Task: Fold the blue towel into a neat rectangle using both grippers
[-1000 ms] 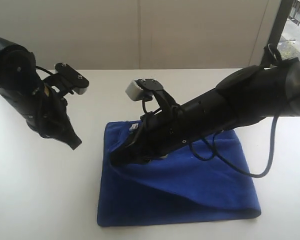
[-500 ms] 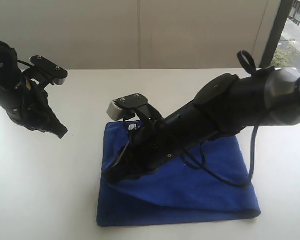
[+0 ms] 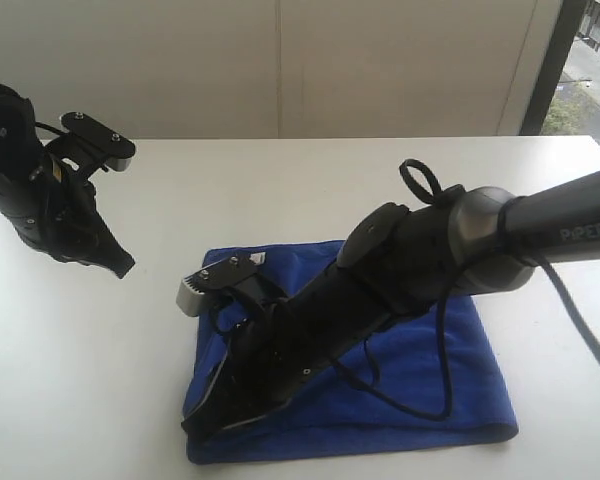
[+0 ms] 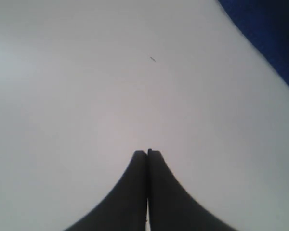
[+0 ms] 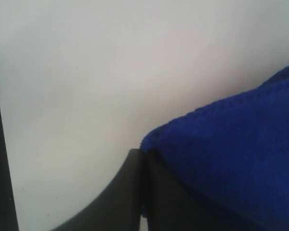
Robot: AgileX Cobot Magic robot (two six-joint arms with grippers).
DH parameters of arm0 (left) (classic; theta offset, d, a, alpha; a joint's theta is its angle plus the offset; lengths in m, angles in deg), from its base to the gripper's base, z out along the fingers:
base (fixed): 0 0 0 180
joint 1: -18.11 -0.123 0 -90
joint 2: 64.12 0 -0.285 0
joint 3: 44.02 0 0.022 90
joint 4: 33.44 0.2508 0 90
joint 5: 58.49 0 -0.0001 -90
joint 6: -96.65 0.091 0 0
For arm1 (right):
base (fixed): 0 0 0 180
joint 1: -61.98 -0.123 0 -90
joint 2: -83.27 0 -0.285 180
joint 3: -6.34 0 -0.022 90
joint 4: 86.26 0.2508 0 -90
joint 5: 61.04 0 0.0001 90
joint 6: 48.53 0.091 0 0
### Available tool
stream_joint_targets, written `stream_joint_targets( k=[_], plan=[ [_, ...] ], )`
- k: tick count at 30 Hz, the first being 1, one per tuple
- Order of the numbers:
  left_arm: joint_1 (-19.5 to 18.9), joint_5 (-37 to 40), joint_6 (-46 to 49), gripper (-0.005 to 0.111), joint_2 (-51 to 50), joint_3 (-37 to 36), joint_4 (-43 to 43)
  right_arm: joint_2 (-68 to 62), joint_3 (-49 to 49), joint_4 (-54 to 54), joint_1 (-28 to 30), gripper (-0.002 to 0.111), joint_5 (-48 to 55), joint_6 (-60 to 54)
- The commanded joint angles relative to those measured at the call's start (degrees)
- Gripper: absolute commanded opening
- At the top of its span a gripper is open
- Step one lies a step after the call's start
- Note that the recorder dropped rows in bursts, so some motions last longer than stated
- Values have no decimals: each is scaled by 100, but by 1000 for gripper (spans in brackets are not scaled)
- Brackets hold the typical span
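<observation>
The blue towel (image 3: pixel 450 360) lies on the white table, partly folded over itself. My right arm reaches across it, and the right gripper (image 3: pixel 195 425) is low at the towel's near left corner. In the right wrist view the right gripper (image 5: pixel 143 153) is shut with a corner of the blue towel (image 5: pixel 231 154) pinched at its tips and draped over one finger. My left gripper (image 3: pixel 125 268) hangs above bare table left of the towel. Its jaws are shut on nothing in the left wrist view (image 4: pixel 147 152), where a strip of the towel (image 4: pixel 274 33) shows at one corner.
The white table (image 3: pixel 280 190) extends behind and to the left of the towel. A pale wall stands behind it, with a dark window frame (image 3: pixel 550 60) at the back right. The right arm's black cable (image 3: pixel 420 185) loops up above the towel.
The right arm has swept forward and left, lowering and carrying the towel's corner to the near left. The left arm drew back to the left, then stayed still.
</observation>
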Motion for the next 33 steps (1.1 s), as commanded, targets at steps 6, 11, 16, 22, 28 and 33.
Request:
stream_joint_targets(
  k=[6, 11, 16, 22, 28, 33],
  plan=[
    [-18, 43, -35, 0, 59, -29, -20, -71, -15, 33, -140, 0, -253, -39],
    [-18, 58, -35, 0, 59, -29, -20, -185, -15, 33, -140, 2, -290, -39],
    [-18, 71, -35, 0, 59, -29, -20, -269, -15, 45, -140, 32, -469, -39],
    [-18, 124, -35, 0, 59, -29, -31, 132, -282, -71, -140, 52, -634, -87],
    [-6, 65, 299, 0, 59, -29, -555, 917, -490, -1541, -3, 52, -995, 704],
    [225, -269, 2856, 0, 13, -29, -3251, 1442, -490, -4955, 275, 49, -226, 2950]
  ],
)
